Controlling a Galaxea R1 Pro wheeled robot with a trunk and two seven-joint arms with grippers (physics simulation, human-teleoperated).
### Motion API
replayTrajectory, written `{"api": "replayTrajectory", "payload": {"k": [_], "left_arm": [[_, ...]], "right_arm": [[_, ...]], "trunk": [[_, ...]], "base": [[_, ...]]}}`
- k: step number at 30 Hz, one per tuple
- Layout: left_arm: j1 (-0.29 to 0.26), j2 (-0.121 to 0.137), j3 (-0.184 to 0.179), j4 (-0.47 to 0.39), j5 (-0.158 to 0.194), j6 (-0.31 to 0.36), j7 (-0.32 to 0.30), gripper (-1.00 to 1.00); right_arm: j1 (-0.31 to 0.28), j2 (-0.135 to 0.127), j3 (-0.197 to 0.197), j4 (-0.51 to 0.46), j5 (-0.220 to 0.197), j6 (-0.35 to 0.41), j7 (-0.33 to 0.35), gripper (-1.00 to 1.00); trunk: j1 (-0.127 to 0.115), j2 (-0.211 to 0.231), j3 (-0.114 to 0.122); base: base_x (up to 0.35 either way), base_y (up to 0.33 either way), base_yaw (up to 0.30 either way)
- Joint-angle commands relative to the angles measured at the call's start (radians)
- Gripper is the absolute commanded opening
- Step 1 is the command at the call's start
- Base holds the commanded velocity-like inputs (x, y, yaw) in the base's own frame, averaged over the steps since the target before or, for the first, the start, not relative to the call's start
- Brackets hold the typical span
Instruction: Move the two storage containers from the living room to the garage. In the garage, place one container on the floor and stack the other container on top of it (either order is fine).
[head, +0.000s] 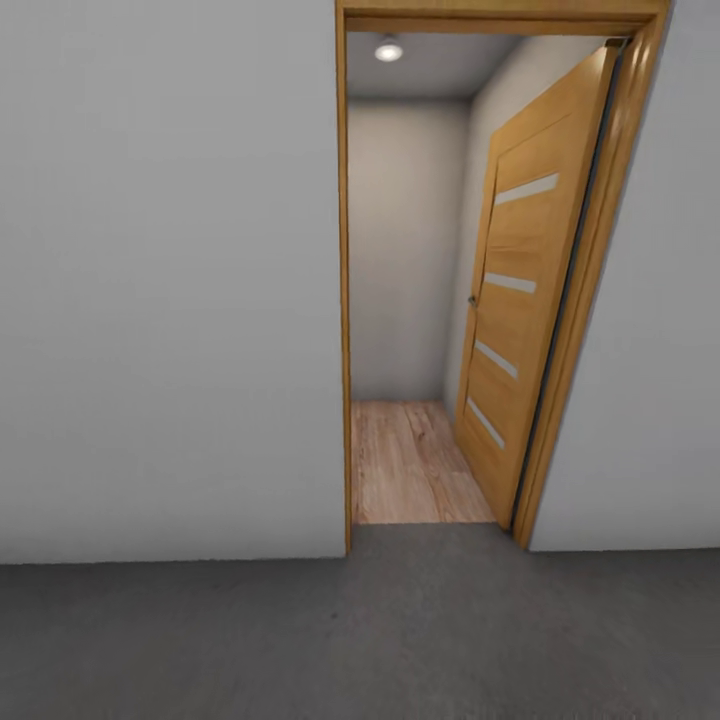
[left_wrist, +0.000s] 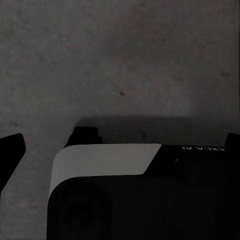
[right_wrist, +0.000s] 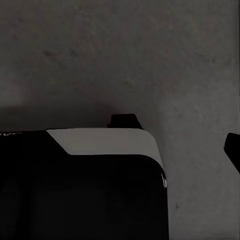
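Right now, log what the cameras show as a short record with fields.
location: on the dark grey concrete floor, facing a pale grey wall
doorway: wood frame, straight ahead
door: wood-plank door with pale strips, swung open into the next room
beyond doorway: light wood plank flooring, ceiling light on
storage containers: none in sight
wrist views: concrete floor under dark robot parts
fingers: state cannot be told

Pale grey walls (head: 170, 300); dark grey concrete floor (head: 360, 640). Wood-framed doorway, plank door (head: 520, 300) swung inward. Beyond: light wood flooring (head: 410, 465), 1 ceiling light (head: 389, 49) lit.
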Motion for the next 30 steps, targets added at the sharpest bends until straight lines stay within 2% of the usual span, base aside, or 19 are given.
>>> {"api": "replayTrajectory", "payload": {"k": [1,30], "left_arm": [[0.0,0.0,-0.004,-0.001,0.01,0.0,0.001,1.0],[0.0,0.0,-0.004,0.0,0.01,0.0,0.001,1.0]], "right_arm": [[-0.001,0.001,0.008,0.003,-0.009,-0.005,0.0,1.0],[-0.001,0.001,0.008,0.003,-0.008,-0.007,0.0,1.0]], "trunk": [[0.0,-0.001,-0.001],[0.0,-0.001,-0.001]], "base": [[0.0,0.0,-0.247],[0.0,0.0,-0.247]]}}
